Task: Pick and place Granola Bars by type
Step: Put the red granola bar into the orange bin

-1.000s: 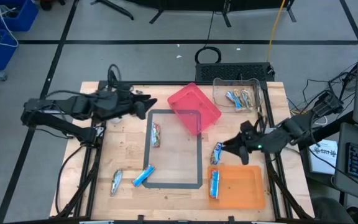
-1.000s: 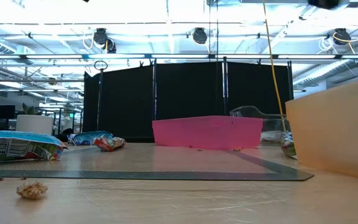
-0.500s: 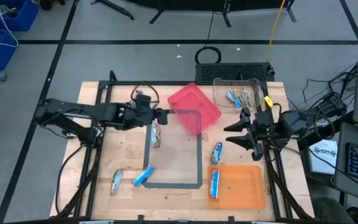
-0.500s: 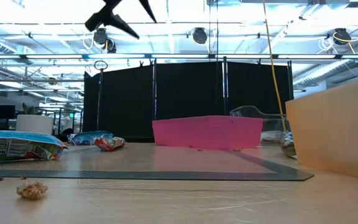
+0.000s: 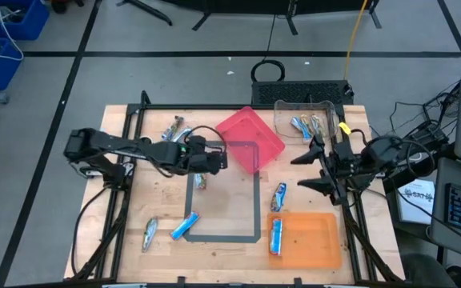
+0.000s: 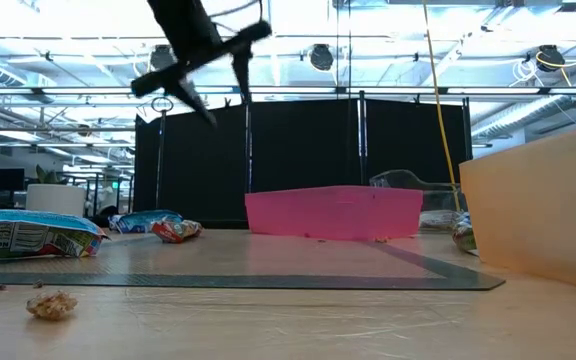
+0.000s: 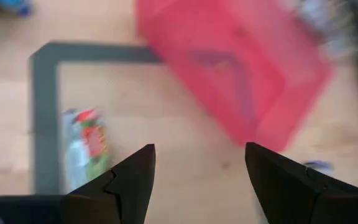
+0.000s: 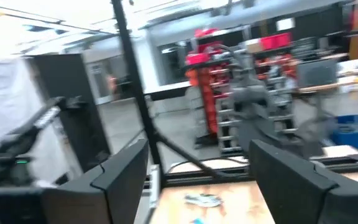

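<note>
1. Left hand [image 5: 218, 158] hangs over the counter [image 5: 158, 200] near centre, at the pink bin's [image 5: 250, 138] 8 o'clock corner; fingers apart, holding nothing.
2. In the left wrist view, the left hand [image 7: 197, 180] shows spread fingers over the grey tape rectangle [image 7: 42, 112], with a red-and-green bar [image 7: 86, 152] just below and the pink bin [image 7: 229, 68] ahead.
3. Right hand [image 5: 314, 168] is at the counter's 3 o'clock edge, lifted, fingers apart, empty.
4. Granola Bars, high view: red-green bar [image 5: 201, 179] on the tape's left line, just under the left hand.
5. Blue bar [image 5: 185, 226] on the tape's 7 o'clock corner; another bar [image 5: 150, 234] just beside it, toward the counter's 7 o'clock.
6. Blue bar [image 5: 279, 196] at 3 o'clock of the tape rectangle, outside it.
7. Blue bar [image 5: 276, 237] inside the orange bin [image 5: 310, 240], against its left wall.
8. Several bars [image 5: 306, 126] in the clear bin [image 5: 304, 108] at 1 o'clock.
9. Bars [image 5: 173, 128] loose on the counter at 11 o'clock.
10. Low view: left arm [image 6: 193, 45] overhead, pink bin [image 6: 333, 213] mid-counter, a bar [image 6: 28, 235] at left.
</note>
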